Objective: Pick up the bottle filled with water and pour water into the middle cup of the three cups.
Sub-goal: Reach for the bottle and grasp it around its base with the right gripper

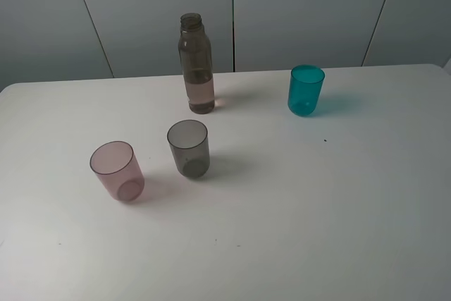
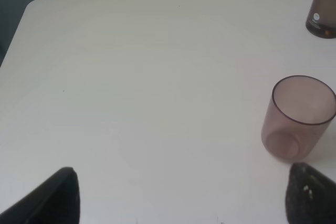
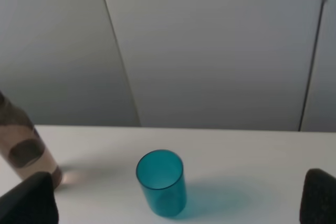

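Note:
The smoky bottle (image 1: pixel 195 63) stands upright and uncapped at the back middle of the white table (image 1: pixel 317 202), partly filled with water. In front of it is the middle cup (image 1: pixel 189 148), smoky grey and upright. A pink cup (image 1: pixel 117 170) sits to its left and a teal cup (image 1: pixel 306 90) stands at the back right. No arm shows in the high view. My left gripper (image 2: pixel 181 198) is open, with the pink cup (image 2: pixel 298 117) just ahead of one fingertip. My right gripper (image 3: pixel 178 203) is open, facing the teal cup (image 3: pixel 161 182), with the bottle (image 3: pixel 23 145) off to one side.
Grey wall panels (image 1: pixel 232 12) rise behind the table's back edge. The table's left corner (image 2: pixel 31 9) shows in the left wrist view.

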Tool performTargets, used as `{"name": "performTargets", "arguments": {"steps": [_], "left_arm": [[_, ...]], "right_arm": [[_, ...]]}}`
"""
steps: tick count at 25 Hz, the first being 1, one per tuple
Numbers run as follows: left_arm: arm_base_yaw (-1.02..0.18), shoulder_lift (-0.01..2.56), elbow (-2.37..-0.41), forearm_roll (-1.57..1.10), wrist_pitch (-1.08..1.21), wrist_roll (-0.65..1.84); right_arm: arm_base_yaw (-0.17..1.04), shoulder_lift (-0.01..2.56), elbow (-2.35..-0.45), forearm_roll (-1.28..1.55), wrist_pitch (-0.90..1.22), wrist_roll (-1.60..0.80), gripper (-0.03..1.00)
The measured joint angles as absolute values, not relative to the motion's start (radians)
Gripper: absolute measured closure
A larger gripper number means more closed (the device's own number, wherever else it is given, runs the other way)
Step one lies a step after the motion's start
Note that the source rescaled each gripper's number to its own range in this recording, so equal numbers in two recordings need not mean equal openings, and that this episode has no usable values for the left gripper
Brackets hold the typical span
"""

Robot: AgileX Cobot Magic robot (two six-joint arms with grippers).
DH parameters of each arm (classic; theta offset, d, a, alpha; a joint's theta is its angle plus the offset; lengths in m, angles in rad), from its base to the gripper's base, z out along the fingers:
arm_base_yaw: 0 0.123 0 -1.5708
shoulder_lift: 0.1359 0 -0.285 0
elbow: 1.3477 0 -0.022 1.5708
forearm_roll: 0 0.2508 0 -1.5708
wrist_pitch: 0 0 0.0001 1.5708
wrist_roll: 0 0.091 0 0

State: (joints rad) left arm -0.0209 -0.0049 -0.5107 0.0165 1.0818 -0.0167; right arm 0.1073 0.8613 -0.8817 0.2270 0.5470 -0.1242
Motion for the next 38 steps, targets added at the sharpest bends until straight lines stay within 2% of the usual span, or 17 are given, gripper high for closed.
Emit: {"name": "performTargets", "arguments": {"steps": [7, 17, 22, 30, 38], "left_arm": [[-0.021, -0.005, -0.511, 0.017, 1.082, -0.02], [-0.021, -0.005, -0.511, 0.017, 1.082, -0.02], [-0.021, -0.005, -0.511, 0.017, 1.082, -0.02], [-0.021, -0.005, -0.511, 0.017, 1.082, -0.02], [-0.021, -0.005, -0.511, 0.017, 1.082, -0.02]], "right_arm": [[0.369, 1.146, -0.882, 0.216, 0.37, -0.17, -0.03], [0.561, 1.521, -0.882, 0.216, -0.059, -0.176, -0.03], [0.594, 1.674, -0.916, 0.171, -0.183, -0.18, -0.03], [0.596, 1.918, -1.056, 0.135, -0.194, -0.165, -0.03], [0.596, 2.051, -1.163, 0.073, -0.207, -0.101, -0.03]]}}
